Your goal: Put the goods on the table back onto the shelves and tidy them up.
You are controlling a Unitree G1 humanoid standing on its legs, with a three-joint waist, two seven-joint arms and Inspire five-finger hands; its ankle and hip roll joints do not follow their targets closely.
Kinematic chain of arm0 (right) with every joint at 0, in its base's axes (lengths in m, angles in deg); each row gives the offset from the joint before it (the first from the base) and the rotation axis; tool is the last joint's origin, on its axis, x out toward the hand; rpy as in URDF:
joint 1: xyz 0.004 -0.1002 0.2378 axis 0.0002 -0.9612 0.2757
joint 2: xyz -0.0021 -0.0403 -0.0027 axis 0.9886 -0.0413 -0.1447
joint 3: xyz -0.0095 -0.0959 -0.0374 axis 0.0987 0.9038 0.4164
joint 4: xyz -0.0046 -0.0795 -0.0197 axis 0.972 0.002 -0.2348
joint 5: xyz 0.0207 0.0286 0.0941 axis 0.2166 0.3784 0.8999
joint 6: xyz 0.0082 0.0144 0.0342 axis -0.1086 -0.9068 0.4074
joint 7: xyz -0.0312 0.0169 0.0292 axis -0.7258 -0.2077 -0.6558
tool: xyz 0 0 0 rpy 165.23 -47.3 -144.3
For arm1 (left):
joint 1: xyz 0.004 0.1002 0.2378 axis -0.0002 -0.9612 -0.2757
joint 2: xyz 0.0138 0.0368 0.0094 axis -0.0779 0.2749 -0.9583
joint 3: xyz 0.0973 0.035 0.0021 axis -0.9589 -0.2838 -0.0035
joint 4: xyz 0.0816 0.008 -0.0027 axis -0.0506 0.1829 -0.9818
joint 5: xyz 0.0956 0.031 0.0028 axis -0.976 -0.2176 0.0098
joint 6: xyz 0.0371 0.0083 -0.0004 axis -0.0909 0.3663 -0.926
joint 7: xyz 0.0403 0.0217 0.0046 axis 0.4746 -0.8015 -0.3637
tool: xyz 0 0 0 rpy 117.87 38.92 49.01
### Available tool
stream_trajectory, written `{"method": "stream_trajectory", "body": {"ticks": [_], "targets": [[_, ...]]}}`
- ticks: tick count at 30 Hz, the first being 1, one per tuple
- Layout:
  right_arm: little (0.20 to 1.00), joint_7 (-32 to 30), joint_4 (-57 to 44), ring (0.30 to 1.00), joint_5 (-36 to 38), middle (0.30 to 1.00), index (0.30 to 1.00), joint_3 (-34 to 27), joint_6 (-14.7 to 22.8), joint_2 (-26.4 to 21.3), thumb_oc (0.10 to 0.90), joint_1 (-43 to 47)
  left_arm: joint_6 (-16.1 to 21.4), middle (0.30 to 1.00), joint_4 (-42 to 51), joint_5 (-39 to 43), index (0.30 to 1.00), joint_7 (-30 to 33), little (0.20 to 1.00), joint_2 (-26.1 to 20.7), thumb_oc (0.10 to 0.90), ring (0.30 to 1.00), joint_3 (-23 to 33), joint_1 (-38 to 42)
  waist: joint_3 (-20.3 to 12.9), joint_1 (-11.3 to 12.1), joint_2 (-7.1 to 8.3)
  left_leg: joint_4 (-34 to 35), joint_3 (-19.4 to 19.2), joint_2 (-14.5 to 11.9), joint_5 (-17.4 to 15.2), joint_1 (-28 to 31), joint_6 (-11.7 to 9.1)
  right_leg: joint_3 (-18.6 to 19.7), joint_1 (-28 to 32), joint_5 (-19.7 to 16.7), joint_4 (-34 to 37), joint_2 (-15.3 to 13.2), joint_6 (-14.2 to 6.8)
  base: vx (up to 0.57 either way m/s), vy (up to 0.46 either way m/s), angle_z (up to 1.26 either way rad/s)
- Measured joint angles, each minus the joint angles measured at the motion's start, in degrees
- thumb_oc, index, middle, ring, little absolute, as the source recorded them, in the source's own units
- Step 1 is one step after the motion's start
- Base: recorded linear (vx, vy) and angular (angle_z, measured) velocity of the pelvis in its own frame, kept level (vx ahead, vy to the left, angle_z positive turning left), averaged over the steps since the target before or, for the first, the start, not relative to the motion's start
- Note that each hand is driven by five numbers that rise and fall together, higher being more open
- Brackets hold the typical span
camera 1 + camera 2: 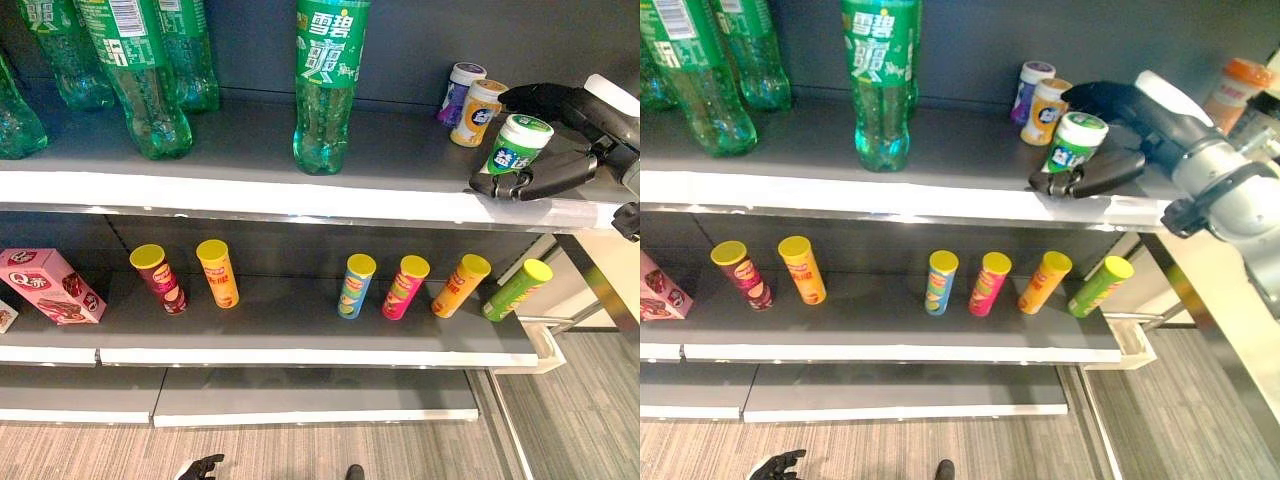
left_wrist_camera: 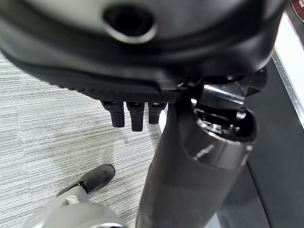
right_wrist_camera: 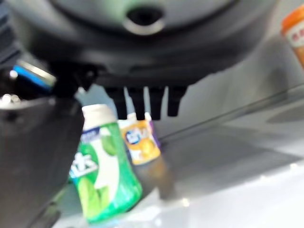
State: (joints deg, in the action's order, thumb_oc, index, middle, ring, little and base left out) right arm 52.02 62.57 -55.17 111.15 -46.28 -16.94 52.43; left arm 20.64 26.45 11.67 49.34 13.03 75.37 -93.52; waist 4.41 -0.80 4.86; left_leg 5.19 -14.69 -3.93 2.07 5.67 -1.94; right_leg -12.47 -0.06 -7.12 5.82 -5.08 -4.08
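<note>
A green gum bottle (image 1: 518,143) stands upright near the right end of the top shelf (image 1: 230,175). My right hand (image 1: 548,100) is open around it, fingers behind it and thumb (image 1: 530,178) lying along the shelf's front edge. In the right wrist view the green bottle (image 3: 104,171) stands beside the thumb, apart from the fingers (image 3: 142,102). Behind it stand an orange gum bottle (image 1: 478,112) and a purple one (image 1: 460,92). My left hand (image 1: 200,467) hangs low over the floor, relaxed and holding nothing.
Tall green soda bottles (image 1: 326,80) stand along the top shelf. Several chip cans (image 1: 355,285) lean on the middle shelf, and a pink box (image 1: 50,285) lies at its left. Another orange-capped bottle (image 1: 1240,90) stands on the top shelf to the right.
</note>
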Motion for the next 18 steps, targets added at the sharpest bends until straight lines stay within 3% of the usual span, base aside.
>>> {"method": "stream_trajectory", "body": {"ticks": [13,18], "targets": [[0.9,-0.23,-0.26,0.9,2.05,0.9,0.9,-11.39,0.12,0.0,0.8,-6.5,-0.01,0.9,0.01,-0.04,0.9,-0.02,0.9,0.01,0.8,0.9,-0.01,0.09,0.06,-0.2,-0.06,0.0,-0.11,0.01,-0.04,0.01,0.02,0.09,-0.07,0.05,0.0,-0.01,-0.07,0.0,0.0,0.0],[0.9,-3.82,-4.41,0.9,1.99,0.9,0.9,-30.16,1.72,1.27,0.8,-21.16,-0.07,0.9,-0.02,-0.04,0.9,0.06,0.9,0.19,0.8,0.9,0.16,0.04,0.24,-0.59,-0.54,0.0,0.2,0.24,-0.25,-0.11,-0.02,0.14,-0.1,0.18,-0.01,-0.14,-0.22,0.01,0.028,0.02]]}}
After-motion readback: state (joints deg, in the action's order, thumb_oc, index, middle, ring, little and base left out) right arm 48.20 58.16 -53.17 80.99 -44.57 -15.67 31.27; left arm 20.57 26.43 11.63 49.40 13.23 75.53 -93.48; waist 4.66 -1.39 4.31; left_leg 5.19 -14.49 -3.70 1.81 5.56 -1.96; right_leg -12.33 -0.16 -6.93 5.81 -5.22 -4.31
